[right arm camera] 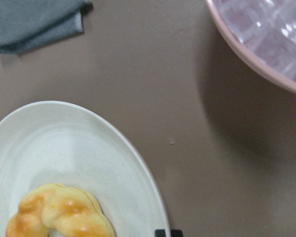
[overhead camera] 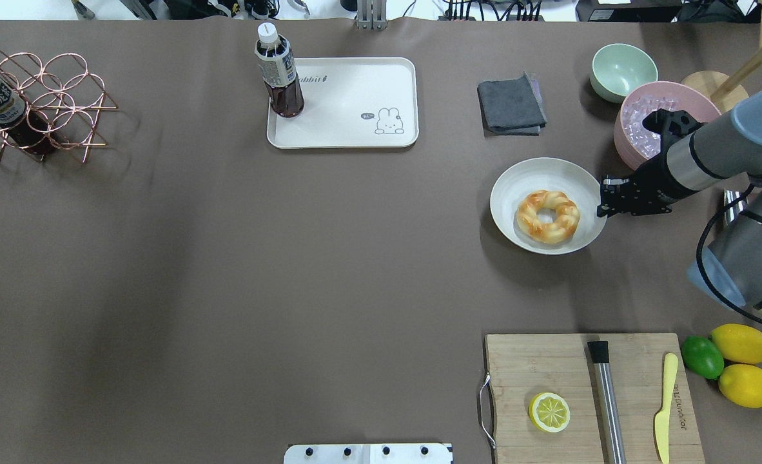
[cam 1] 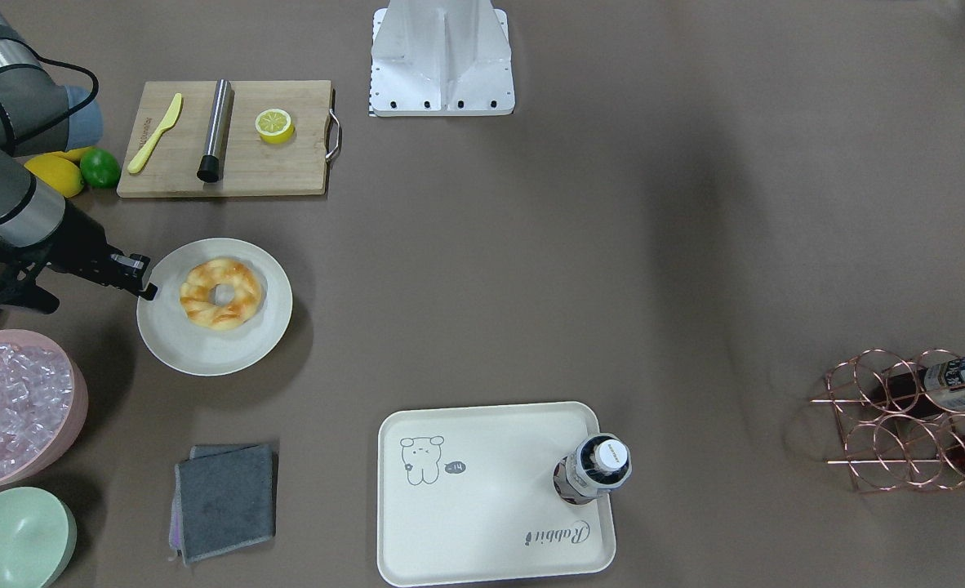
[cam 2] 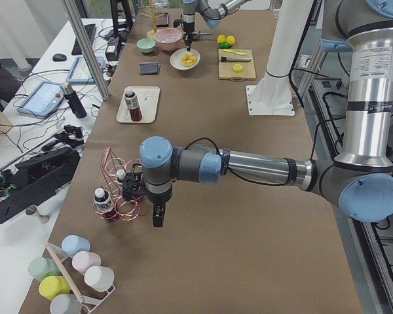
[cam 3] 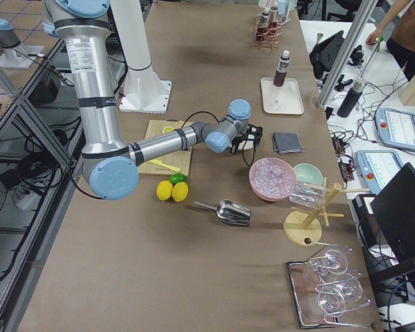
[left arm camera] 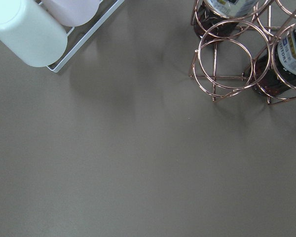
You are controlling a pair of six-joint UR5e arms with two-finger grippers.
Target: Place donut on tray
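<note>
The donut [cam 1: 197, 296], a golden twisted ring, lies on a round off-white plate [cam 1: 205, 347] and shows from overhead [overhead camera: 529, 216] and in the right wrist view [right arm camera: 64, 212]. My right gripper [cam 1: 149, 291] hangs at the plate's rim [overhead camera: 603, 209], beside the donut and not touching it. Its fingertips show a little apart, so it looks open and empty. The cream tray [cam 1: 482, 523] with the animal drawing sits apart [overhead camera: 349, 103] and bears an upright bottle [cam 1: 601, 469] in one corner. My left gripper [cam 2: 158, 221] hangs over bare table by the wire rack. I cannot tell whether it is open or shut.
A pink bowl of ice [overhead camera: 645, 122] and a green bowl [overhead camera: 619, 67] stand close behind my right arm. A grey cloth [overhead camera: 510, 106] lies between plate and tray. A cutting board [overhead camera: 548, 374] holds a lemon half, a knife and a steel cylinder. A copper rack [overhead camera: 39, 103] holds bottles.
</note>
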